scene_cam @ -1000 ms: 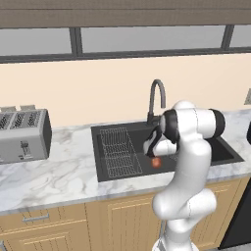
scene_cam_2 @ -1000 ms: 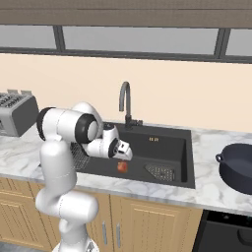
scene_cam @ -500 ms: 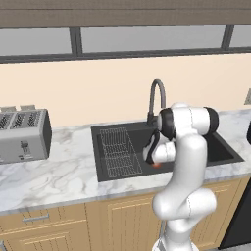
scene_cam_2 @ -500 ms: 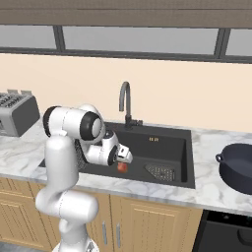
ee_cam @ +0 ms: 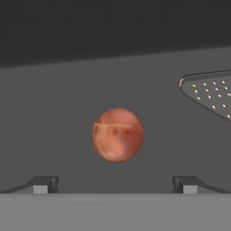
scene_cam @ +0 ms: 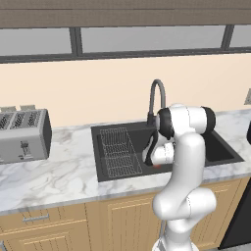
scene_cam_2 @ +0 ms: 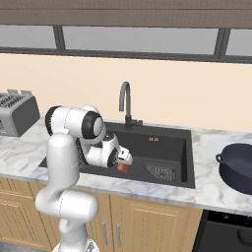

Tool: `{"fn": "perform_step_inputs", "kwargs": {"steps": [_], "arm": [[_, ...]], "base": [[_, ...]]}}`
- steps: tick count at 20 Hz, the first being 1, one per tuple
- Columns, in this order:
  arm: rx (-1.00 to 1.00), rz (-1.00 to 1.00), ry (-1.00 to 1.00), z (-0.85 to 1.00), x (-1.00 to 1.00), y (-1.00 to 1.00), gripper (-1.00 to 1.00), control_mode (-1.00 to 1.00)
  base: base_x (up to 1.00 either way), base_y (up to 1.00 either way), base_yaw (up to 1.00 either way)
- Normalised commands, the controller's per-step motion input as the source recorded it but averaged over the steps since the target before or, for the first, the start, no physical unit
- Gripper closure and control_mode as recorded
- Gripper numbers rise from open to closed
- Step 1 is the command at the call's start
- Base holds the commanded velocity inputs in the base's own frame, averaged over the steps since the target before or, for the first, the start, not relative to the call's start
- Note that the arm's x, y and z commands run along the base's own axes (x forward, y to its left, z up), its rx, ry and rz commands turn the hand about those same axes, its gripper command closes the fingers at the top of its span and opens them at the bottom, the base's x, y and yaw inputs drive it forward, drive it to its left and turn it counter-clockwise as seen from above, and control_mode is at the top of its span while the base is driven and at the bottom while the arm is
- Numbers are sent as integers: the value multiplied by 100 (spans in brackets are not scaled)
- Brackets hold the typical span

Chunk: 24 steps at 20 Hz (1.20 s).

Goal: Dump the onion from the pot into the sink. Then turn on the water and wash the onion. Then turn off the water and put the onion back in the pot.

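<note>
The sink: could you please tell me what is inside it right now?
Inside the sink lie the onion on the dark floor, a wire rack and the drain strainer. The open gripper hovers near the onion. The arm hides part of the basin.

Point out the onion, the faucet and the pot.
onion [ee_cam: 117, 134], hand view, middle of its round body.
faucet [scene_cam_2: 123, 93], right base view, upper part of its curved neck.
pot [scene_cam_2: 239, 165], right base view, its dark side wall.
</note>
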Motion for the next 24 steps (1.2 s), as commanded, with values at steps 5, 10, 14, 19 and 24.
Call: {"fn": "perform_step_inputs", "kwargs": {"steps": [5, 10, 14, 19, 24], "arm": [[0, 0, 0, -3, 12, 0, -100, -100], [0, 0, 4, -18, 22, 0, -100, -100], [0, 0, 14, -23, 20, 0, -100, -100], [0, 0, 12, -21, 22, 0, -100, -100], [0, 0, 5, -18, 12, 0, -100, -100]], "base": [[0, 0, 0], [0, 0, 0], [0, 0, 0], [0, 0, 0], [0, 0, 0]]}}
